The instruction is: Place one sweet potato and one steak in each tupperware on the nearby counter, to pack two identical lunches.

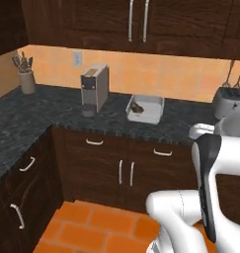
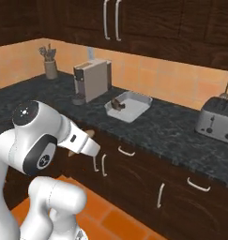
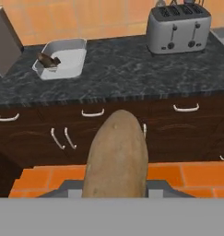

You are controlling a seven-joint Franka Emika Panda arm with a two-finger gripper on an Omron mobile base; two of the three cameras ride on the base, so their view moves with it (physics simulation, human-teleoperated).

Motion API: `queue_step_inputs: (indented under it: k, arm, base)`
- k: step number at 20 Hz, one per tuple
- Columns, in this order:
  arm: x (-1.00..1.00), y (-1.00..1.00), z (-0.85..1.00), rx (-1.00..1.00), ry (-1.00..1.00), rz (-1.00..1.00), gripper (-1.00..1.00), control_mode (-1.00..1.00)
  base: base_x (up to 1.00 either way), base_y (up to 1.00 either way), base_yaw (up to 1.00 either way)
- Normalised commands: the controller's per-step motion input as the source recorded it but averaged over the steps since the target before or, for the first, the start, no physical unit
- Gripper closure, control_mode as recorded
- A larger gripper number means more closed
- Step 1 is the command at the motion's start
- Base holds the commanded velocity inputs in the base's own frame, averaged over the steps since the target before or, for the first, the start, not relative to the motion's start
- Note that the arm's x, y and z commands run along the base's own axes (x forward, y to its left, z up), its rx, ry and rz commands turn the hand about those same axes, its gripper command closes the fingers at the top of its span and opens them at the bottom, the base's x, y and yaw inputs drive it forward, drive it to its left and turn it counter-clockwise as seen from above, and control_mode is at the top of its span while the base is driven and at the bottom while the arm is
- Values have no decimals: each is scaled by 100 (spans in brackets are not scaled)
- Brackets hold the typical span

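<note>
A tan sweet potato [image 3: 115, 154] fills the lower middle of the hand view, and my gripper [image 3: 115, 191] is shut on it; the potato hides the fingertips. From the right base view the hand [image 2: 85, 144] hangs in front of the lower cabinets, with the sweet potato's tan tip [image 2: 90, 134] poking out. One pale tupperware [image 1: 155, 103] [image 2: 139, 103] [image 3: 69, 62] rests on the dark counter ahead, well beyond the gripper. A small dark brown-red piece [image 1: 136, 107] [image 2: 117, 104] [image 3: 48, 60], seemingly the steak, lies in the tupperware's left end.
A silver toaster [image 1: 230, 101] [image 2: 217, 122] [image 3: 178, 27] stands right of the tray. A coffee machine [image 1: 94, 89] [image 2: 92, 79] stands left of it, and a utensil holder [image 1: 26, 79] [image 2: 50, 68] sits farther left. Dark cabinet doors [image 3: 62, 138] and orange floor tiles [image 1: 92, 227] lie below.
</note>
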Motion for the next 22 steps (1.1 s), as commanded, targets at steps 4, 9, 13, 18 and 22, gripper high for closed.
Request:
queue_step_inputs:
  k: [4,9,13,18,22]
  arm:
    - [0,0,0,0,0,0,100,100]
    - [0,0,0,0,0,0,100,100]
    - [0,0,0,0,0,0,100,100]
    - [41,33,-51,-2,9,-1,100,-100]
    - [84,37,-89,0,23,0,100,-100]
  base:
    - [100,39,-25]
    - [100,1,-16]
    - [100,0,-13]
    - [33,8,-3]
    - [0,0,0]
